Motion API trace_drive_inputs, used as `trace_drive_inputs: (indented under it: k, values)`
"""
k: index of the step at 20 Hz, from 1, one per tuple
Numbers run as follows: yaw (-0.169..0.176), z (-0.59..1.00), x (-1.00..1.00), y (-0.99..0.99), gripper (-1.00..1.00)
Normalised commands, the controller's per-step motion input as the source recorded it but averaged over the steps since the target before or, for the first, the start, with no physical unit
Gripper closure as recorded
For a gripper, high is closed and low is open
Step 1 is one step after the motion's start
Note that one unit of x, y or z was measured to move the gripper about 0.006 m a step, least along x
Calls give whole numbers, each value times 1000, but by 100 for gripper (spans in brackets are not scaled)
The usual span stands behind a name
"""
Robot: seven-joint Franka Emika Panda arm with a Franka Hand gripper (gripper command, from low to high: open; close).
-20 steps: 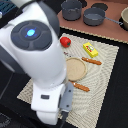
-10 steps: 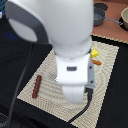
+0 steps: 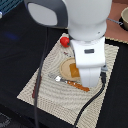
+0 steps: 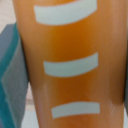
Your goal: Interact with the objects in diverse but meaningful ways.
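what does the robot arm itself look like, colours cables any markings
In the exterior view the arm is glossy white with rounded, bulky segments and a dark grey cap at one joint. A small grey rectangular label sits on the white lower housing. A black cable loops down from that housing, and another thin dark cable hangs along the exterior view's left. The tool's fingers are hidden in the exterior view.

Black desk (image 3: 20, 60) bearing a beige woven mat (image 3: 52, 95) (ridged weave); tan surface (image 3: 119, 31) at its far edge.
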Motion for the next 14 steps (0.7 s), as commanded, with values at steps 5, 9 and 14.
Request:
trace_drive_inputs:
  k: [5, 9, 14]
  values:
    - [117, -197, -679, 449, 100]
    - [93, -236, -680, 235, 100]
    - [76, -191, -310, 46, 100]
